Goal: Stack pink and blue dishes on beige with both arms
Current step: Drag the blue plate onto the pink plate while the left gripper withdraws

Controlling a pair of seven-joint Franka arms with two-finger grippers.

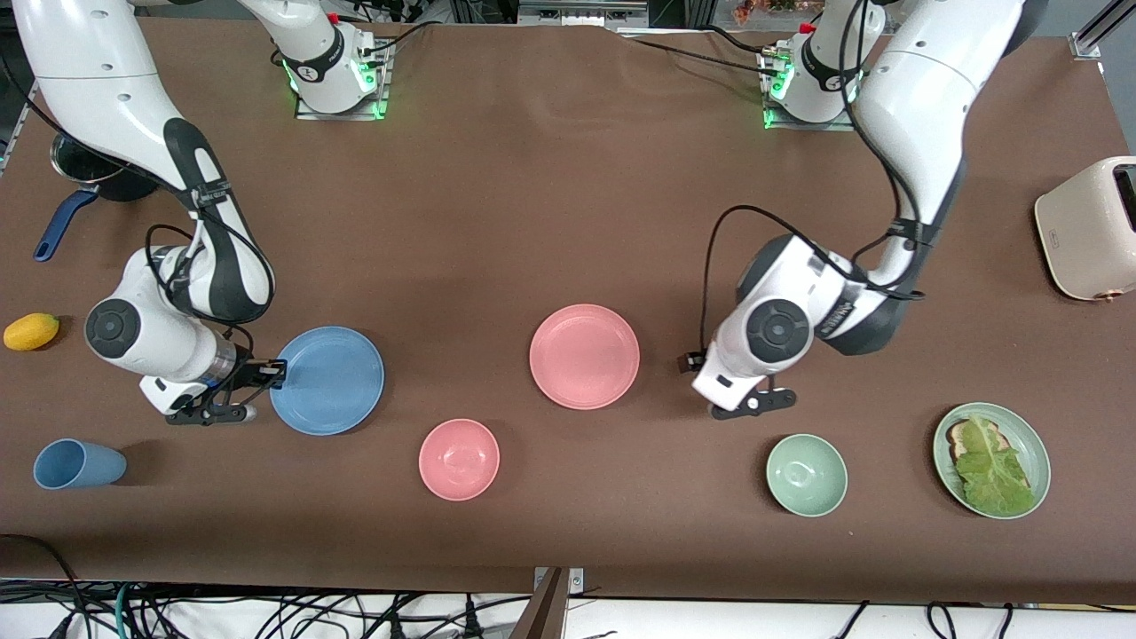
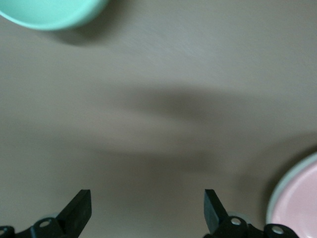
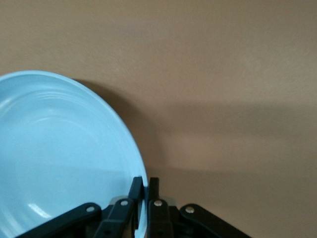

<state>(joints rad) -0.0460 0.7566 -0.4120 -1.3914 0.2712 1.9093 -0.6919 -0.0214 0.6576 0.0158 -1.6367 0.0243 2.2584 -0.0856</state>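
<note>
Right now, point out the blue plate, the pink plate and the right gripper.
blue plate (image 1: 328, 380), front view, centre of its face.
pink plate (image 1: 584, 356), front view, centre.
right gripper (image 3: 146, 184), right wrist view, fingertips clamping the blue rim.

Right gripper (image 3: 143, 191) fingers pinch blue plate (image 3: 59, 153) rim.

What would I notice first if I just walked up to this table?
Probably the right gripper pinching the rim of the blue plate at the right arm's end of the table. In the middle lies the pink plate, and beside it the left gripper hangs open over bare table, with a green bowl nearer the front camera.
</note>
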